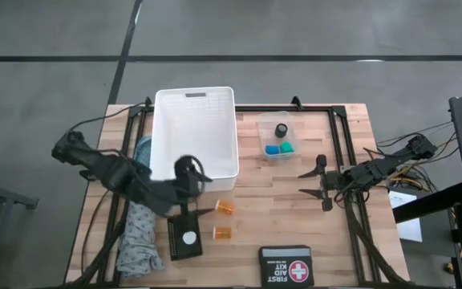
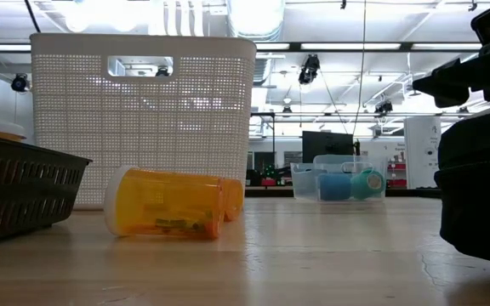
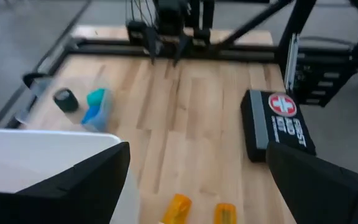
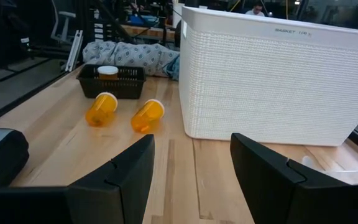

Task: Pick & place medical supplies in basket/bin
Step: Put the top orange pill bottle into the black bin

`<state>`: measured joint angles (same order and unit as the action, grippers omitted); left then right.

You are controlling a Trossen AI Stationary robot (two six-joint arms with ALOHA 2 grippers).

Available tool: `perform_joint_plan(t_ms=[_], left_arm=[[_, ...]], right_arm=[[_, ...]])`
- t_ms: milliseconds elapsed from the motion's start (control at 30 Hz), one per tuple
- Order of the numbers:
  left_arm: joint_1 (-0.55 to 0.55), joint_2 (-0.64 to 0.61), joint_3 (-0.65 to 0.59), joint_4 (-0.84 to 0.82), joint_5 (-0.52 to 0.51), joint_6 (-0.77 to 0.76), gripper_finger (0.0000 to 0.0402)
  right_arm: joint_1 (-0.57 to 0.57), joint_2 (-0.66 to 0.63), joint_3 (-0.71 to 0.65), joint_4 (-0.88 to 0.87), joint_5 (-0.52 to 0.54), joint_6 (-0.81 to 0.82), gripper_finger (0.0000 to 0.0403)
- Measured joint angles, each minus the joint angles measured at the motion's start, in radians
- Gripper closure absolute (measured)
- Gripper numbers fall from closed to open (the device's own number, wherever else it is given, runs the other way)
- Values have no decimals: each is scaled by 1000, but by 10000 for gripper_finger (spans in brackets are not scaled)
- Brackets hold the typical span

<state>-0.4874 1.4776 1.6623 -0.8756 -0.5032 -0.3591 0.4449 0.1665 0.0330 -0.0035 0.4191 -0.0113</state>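
Left gripper state: the left gripper (image 1: 201, 212) is standing with its jaws spread wide and nothing between them
Left gripper position: it is hovering above the table just beside the near short wall of the white basket (image 1: 196, 132), with the two loose bottles directly ahead of its fingertips
Nearer bottle: the first pill bottle (image 1: 225, 207) is lying on its side just ahead of the left gripper, closer to the basket wall
Farther bottle: the second pill bottle (image 1: 224, 233) is lying on its side beside the first, a little farther from the basket and apart from it
Long axis: in the high view both bottles are lying roughly across the table, pointing away from the left gripper along its line of reach; judged, the jaws are needing to span the bottle's width, not its length
Other supplies: a third capped bottle (image 4: 108, 72) is standing in the black mesh tray (image 4: 112, 81) below the left arm; the patterned cloth (image 1: 139, 233) is lying beside that tray; the coloured round pieces are sitting in the clear tub (image 1: 278, 138), nearer the right arm
Right gripper state: the right gripper (image 1: 314, 183) is waiting half open and empty, well apart from the bottles
Nearer arm: judged, the left arm is holding the shorter reach to either loose bottle
Drop point: the basket opening is lying just beside and behind the left gripper
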Motion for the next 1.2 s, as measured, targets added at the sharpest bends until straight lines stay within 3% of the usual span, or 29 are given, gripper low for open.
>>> perform_joint_plan(t_ms=[333,500,700,900,1033,1200], left_arm=[[-79,66,-1,-7,-100,-88,23],[-162,62,-68,68,-132,-88,32],[-263,64,-219,214,-164,-93,48],[-290,63,-403,541,-163,-96,67],[-286,63,-478,595,-79,-113,82],[-275,64,-565,659,-62,-151,89]], right_arm=[[0,0,0,0,0,0,197],[0,0,0,0,0,0,197],[0,0,0,0,0,0,197],[0,1,0,0,0,0,197],[0,1,0,0,0,0,197],[0,1,0,0,0,0,197]])
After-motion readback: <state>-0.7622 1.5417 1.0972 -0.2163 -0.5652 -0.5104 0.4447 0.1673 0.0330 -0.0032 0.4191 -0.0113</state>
